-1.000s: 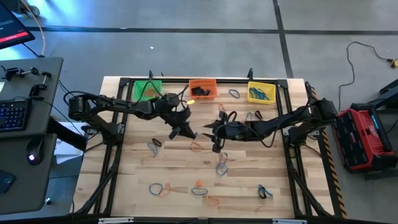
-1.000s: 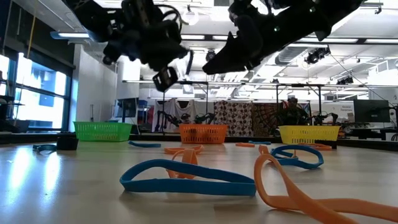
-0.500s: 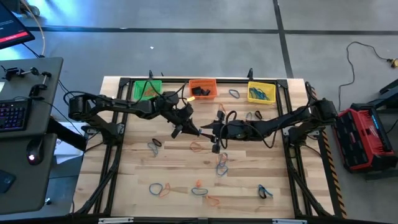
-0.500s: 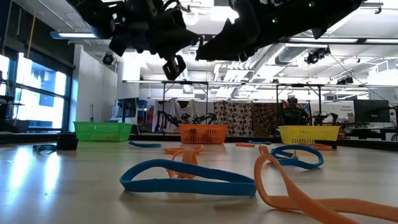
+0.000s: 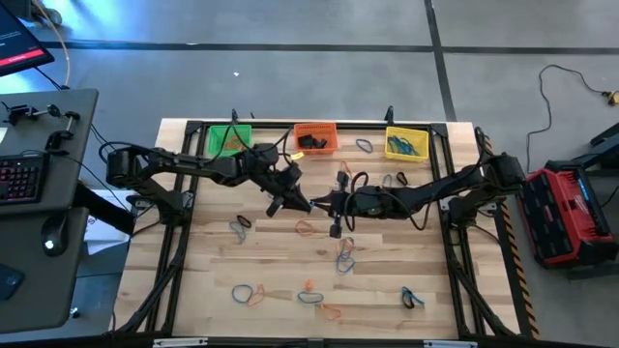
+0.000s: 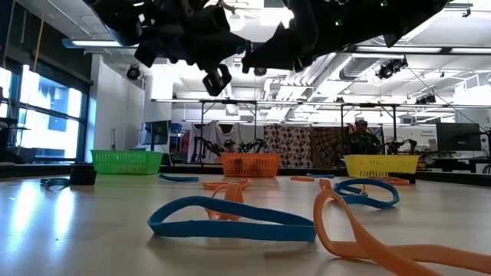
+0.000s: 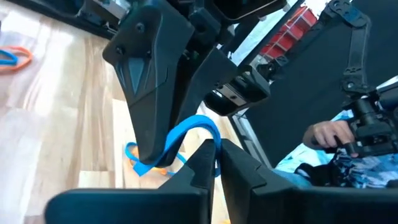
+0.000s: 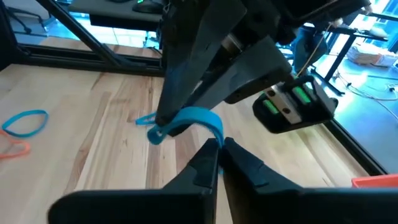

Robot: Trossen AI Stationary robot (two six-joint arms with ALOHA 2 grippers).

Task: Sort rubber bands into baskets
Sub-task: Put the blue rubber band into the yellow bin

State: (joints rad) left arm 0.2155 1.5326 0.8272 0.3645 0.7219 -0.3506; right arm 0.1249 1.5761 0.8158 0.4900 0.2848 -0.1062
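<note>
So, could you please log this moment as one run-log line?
stage: mid-air handover | left tool: shut on blue rubber band | right tool: shut on same band | location: above table centre

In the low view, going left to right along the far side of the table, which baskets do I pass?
green basket → red-orange basket → yellow basket

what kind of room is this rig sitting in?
Probably a robotics lab or workshop: open ceiling with strip lights, other robot arms on frames behind the table, and a desk with a keyboard beside it.
</note>
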